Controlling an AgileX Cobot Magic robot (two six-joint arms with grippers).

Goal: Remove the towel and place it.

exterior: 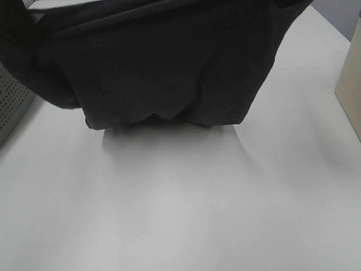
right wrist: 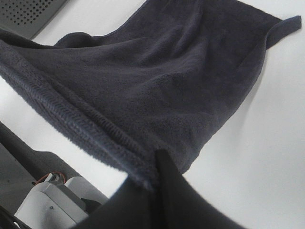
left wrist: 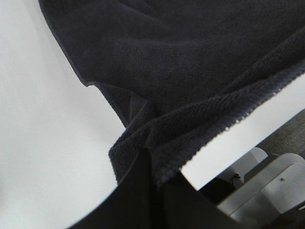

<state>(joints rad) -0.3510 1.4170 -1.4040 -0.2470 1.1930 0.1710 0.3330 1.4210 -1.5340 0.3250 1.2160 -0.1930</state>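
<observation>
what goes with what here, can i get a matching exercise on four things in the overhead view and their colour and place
Things:
1 towel
2 basket
3 table
4 boxy thing

Colour and place:
a grey, perforated, left edge
b beige, right edge
c dark charcoal, hanging across the top
d white, flat, under everything

Pairs: 1-c, 2-a, 3-d, 4-b

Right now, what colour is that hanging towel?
The towel is plain dark charcoal-navy; the right wrist view shows it best.
</observation>
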